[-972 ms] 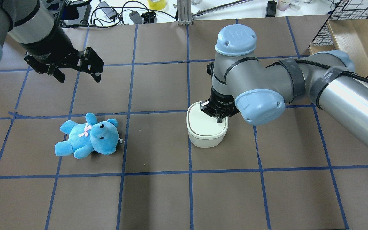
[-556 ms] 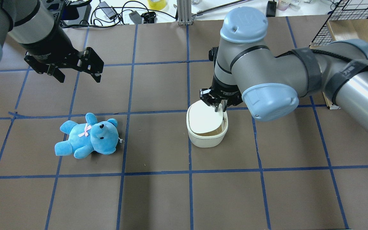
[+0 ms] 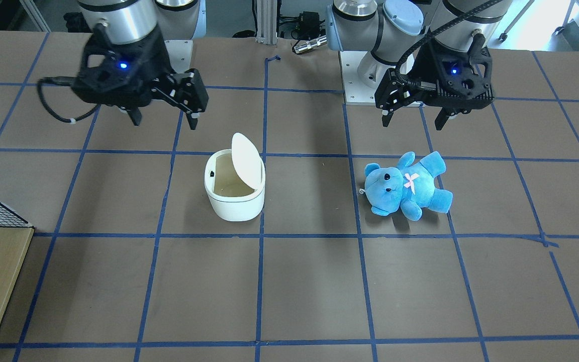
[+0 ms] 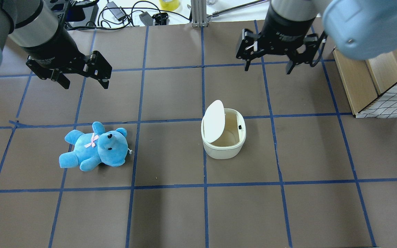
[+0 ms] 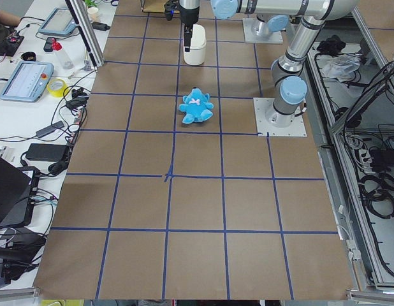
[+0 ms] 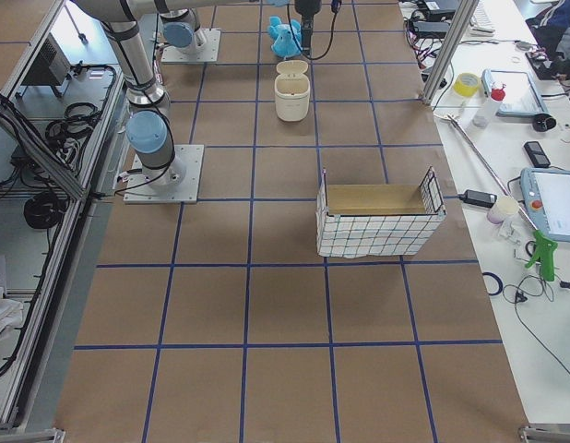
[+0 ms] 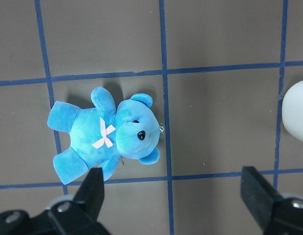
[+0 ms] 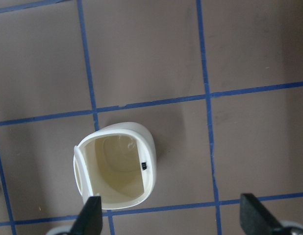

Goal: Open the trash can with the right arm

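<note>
The white trash can (image 4: 223, 148) stands mid-table with its lid (image 4: 214, 121) flipped up on its left side and the beige inside (image 4: 229, 136) showing. It also shows in the front view (image 3: 234, 203) and in the right wrist view (image 8: 114, 169). My right gripper (image 4: 267, 67) is open and empty, raised above the table beyond the can and apart from it. In the front view it (image 3: 164, 118) hangs at the upper left. My left gripper (image 4: 84, 82) is open and empty, raised beyond the blue teddy bear (image 4: 95, 146).
A wire basket with wooden boards (image 4: 374, 82) stands at the table's right edge. Cables and small devices (image 4: 126, 12) lie past the far edge. Blue tape lines grid the brown table (image 4: 171, 213). The bear shows in the left wrist view (image 7: 110, 134).
The right gripper rose off the can and drew back to the far right, opening its fingers. The lid swung from slightly raised to fully open. The left arm stayed still.
</note>
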`<action>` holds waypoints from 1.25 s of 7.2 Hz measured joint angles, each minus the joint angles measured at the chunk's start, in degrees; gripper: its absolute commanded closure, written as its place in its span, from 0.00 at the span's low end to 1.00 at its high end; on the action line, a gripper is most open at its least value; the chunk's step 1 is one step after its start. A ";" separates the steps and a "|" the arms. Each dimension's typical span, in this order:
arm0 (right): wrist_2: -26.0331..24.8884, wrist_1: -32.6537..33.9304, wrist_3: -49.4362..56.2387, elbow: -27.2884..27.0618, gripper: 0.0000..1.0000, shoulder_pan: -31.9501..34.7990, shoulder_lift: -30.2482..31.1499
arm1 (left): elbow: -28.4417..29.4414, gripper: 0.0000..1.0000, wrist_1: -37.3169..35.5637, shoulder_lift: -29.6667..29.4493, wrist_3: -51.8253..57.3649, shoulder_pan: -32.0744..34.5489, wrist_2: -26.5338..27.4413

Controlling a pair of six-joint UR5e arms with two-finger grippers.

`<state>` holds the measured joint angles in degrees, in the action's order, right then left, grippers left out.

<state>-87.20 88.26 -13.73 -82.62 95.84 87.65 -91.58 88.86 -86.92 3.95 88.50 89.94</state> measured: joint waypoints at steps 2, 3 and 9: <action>-0.01 -2.09 6.07 2.10 0.00 -4.76 0.18 | 0.00 0.00 0.00 0.00 0.00 0.00 0.05; -0.15 -1.99 7.55 2.29 0.00 -5.46 0.18 | 0.00 0.00 0.00 0.00 0.00 0.00 0.06; -0.13 -2.01 8.14 2.20 0.00 -5.53 0.24 | 0.00 0.00 0.00 0.00 0.00 0.00 0.01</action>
<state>-87.33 86.24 -5.59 -80.42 90.31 87.89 -91.58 88.86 -86.92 3.95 88.51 89.95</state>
